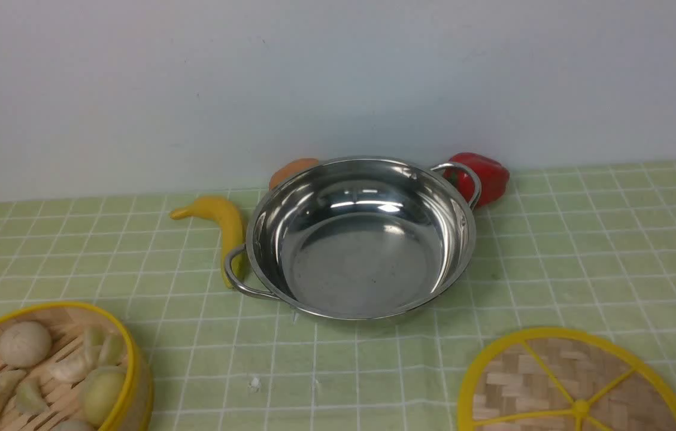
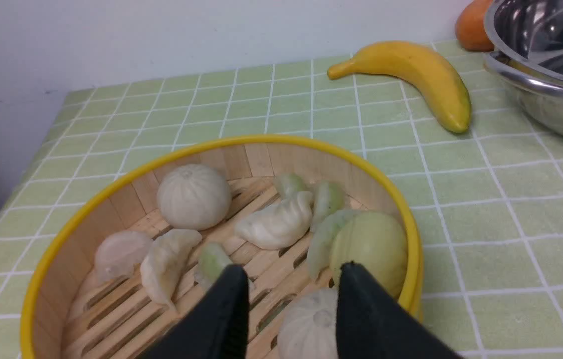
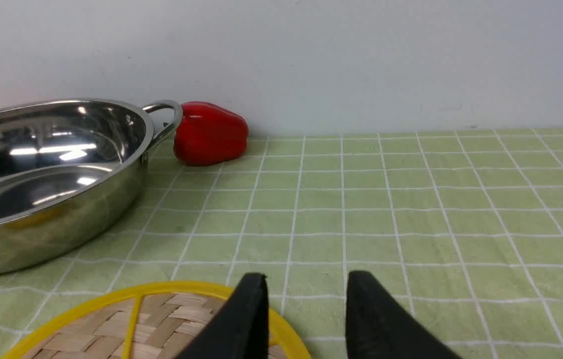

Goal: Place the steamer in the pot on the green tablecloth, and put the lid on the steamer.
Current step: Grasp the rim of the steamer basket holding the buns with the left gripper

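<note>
The steamer (image 1: 128, 359) with pale buns and dumplings stands at the front left of the green tablecloth (image 1: 583, 251); it also shows in the left wrist view (image 2: 241, 149). The empty shiny pot (image 1: 358, 239) stands in the middle at the back and shows in the right wrist view (image 3: 47, 174). The lid (image 1: 571, 389) lies flat at the front right and shows in the right wrist view (image 3: 151, 314). My left gripper (image 2: 293, 279) is open above the steamer's inside, holding nothing. My right gripper (image 3: 306, 284) is open over the lid's edge, holding nothing. Neither gripper shows in the front view.
A yellow banana (image 1: 224, 224) lies left of the pot, against its left handle. An orange fruit (image 1: 293, 170) sits behind the pot. A red pepper (image 1: 484, 176) sits at its right handle. A pale wall runs along the back. Small white scraps (image 1: 254, 383) lie on the cloth.
</note>
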You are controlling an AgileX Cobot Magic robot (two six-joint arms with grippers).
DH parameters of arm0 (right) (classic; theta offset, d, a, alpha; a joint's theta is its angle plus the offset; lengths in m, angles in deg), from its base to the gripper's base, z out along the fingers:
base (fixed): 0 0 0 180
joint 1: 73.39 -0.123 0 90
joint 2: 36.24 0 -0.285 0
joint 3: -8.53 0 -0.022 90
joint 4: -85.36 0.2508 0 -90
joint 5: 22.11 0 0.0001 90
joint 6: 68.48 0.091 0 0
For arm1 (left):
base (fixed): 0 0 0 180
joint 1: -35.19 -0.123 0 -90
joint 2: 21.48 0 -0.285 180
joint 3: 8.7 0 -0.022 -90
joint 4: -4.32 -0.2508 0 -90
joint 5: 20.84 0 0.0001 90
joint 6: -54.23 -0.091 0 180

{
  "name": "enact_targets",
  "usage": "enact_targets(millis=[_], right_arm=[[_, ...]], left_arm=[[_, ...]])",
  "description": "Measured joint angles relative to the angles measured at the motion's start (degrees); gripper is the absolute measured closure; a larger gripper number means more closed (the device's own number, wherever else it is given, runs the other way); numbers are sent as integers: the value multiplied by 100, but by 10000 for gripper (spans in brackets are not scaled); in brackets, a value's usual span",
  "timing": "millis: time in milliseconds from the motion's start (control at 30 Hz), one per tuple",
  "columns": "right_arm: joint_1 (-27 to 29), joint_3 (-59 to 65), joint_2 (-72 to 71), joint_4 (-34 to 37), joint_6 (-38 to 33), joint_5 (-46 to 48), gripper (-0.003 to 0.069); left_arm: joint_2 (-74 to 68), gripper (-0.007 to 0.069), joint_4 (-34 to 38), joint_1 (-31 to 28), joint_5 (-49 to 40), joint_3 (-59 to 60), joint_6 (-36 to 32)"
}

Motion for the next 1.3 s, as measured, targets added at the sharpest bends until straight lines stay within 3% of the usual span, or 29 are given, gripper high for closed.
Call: enact_targets(millis=[1300], right_arm=[[0, 0, 0, 0, 0, 0, 417]], left_arm=[[8, 382, 0, 244, 4, 0, 0]])
